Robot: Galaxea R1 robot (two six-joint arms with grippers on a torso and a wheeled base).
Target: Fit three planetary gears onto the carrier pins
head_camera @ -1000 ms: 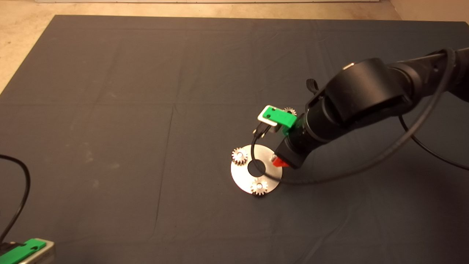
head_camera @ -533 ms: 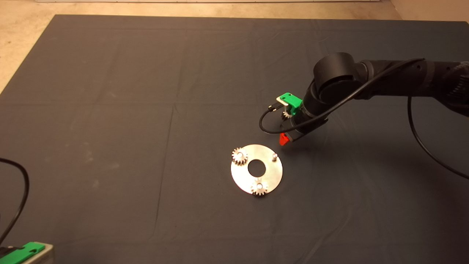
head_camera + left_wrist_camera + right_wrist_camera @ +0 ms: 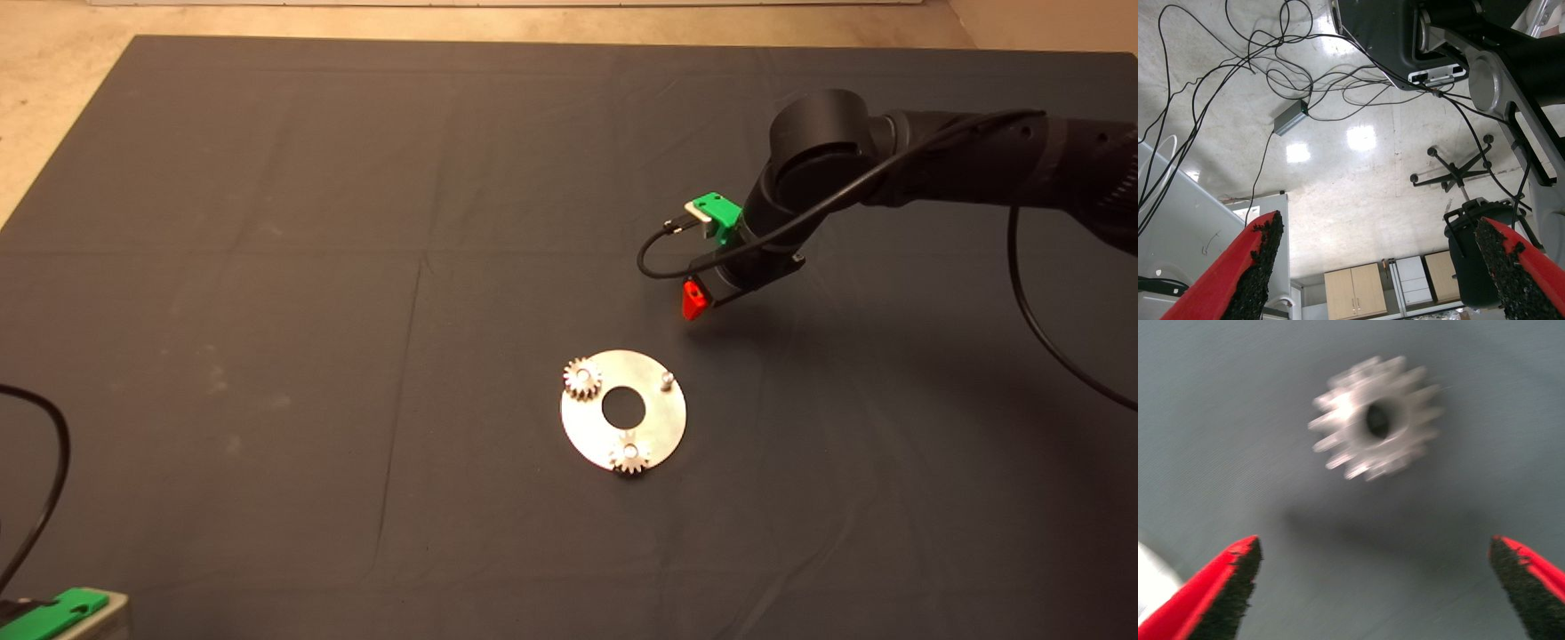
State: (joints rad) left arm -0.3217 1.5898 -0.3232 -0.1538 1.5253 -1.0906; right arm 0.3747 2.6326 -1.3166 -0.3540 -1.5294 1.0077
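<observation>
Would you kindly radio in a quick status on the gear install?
Right gripper open, above third gear loose on mat. Two gears seated on disc; one pin bare. Left gripper parked, open. Nothing in the way.

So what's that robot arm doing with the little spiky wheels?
It's putting small silvery metal gears onto the pins of a flat shiny round metal disc. Two gears already sit on pins; one short silver pin is bare. The right gripper, fingers open, hovers over the third gear lying on the dark mat. The left gripper waits, open.
</observation>
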